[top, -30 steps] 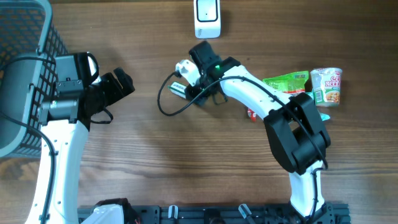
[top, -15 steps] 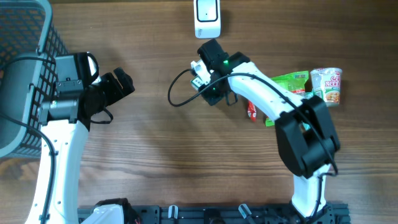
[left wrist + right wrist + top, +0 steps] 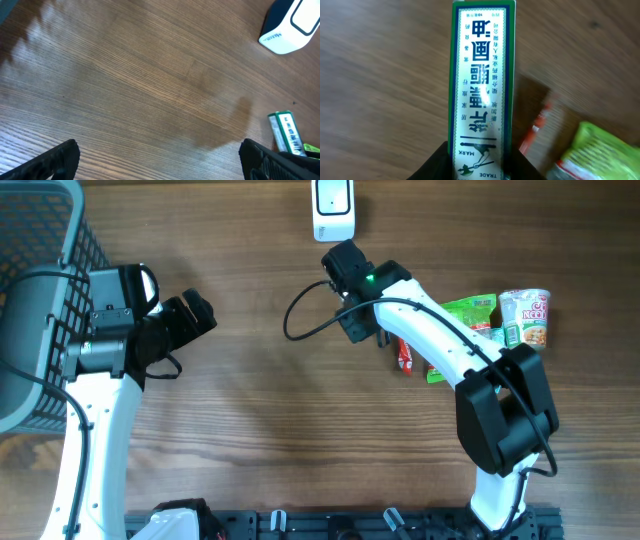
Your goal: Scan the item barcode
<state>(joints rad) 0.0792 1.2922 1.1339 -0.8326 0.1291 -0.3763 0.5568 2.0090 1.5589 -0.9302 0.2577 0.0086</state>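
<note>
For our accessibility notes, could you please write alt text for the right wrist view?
A narrow green-and-white box with Chinese print is gripped by the right claw, above a wooden table. A red packet and green bag lie blurred nearby.

Left gripper point(image 3: 161, 161) hangs spread wide; right gripper point(image 3: 480, 169), arm stretched forward, apparently pinches the green box point(image 3: 482, 75).

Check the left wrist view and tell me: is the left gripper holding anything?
No, the left gripper stands open with only bare wooden table between its fingers.
</note>
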